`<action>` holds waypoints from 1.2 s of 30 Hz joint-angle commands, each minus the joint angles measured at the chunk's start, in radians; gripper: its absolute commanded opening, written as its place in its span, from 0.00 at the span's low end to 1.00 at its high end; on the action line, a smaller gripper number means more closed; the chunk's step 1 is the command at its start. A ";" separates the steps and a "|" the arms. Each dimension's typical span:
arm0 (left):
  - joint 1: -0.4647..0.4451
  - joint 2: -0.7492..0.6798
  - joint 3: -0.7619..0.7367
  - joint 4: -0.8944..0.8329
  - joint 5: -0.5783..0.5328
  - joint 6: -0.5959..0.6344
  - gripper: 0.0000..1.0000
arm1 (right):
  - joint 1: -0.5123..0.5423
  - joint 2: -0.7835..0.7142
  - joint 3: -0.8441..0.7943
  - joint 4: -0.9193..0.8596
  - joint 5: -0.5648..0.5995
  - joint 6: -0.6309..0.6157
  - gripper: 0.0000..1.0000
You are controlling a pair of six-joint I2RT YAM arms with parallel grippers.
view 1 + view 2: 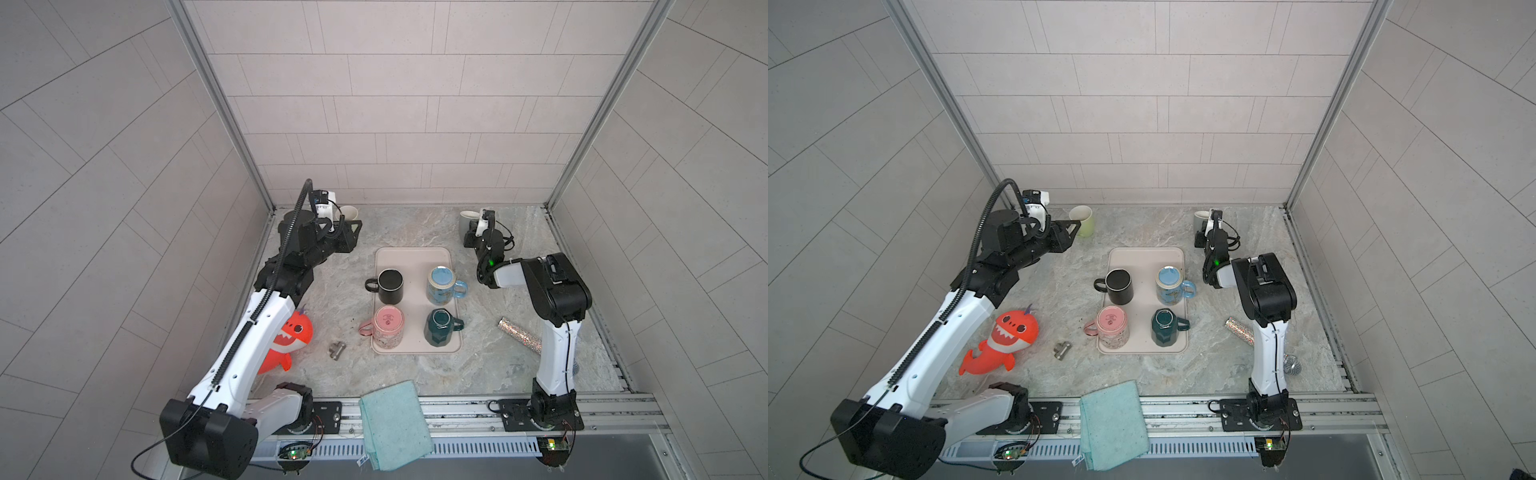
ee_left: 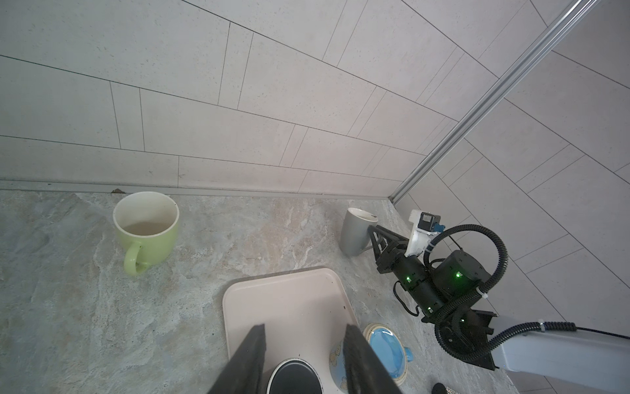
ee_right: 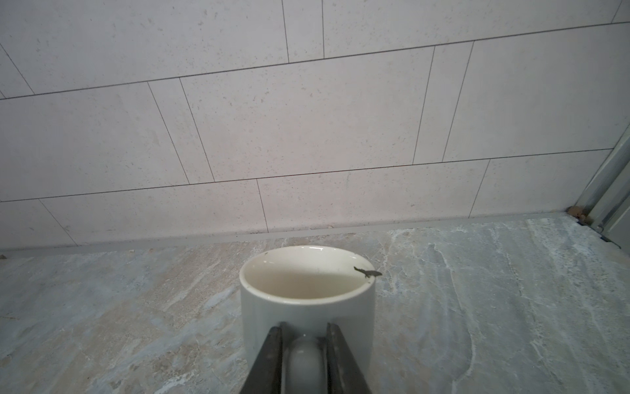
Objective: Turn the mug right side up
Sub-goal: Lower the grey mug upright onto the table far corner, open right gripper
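Right wrist view: my right hand (image 3: 304,327) straddles the handle (image 3: 305,354) of the upright grey mug (image 3: 306,303), fingers (image 3: 271,361) narrowly apart; whether they pinch it I cannot tell.

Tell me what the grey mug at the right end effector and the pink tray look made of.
The grey mug is likely glazed ceramic: thick wall, satin grey outside, glossy cream inside with a glint on the rim. The tray is probably moulded plastic: matte pale pink, rounded raised rim, no shine.
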 commanded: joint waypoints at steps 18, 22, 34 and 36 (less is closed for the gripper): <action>0.006 -0.064 -0.037 0.020 0.019 0.002 0.44 | 0.038 -0.033 -0.055 0.001 0.060 -0.030 0.33; 0.007 -0.070 -0.040 0.020 0.021 0.002 0.44 | 0.043 -0.041 -0.067 0.001 0.077 -0.023 0.36; 0.007 -0.090 -0.055 0.020 0.029 0.002 0.44 | 0.050 -0.078 -0.109 -0.008 0.106 -0.010 0.43; 0.008 -0.093 -0.057 0.020 0.031 0.002 0.44 | 0.054 -0.088 -0.114 -0.014 0.110 -0.008 0.45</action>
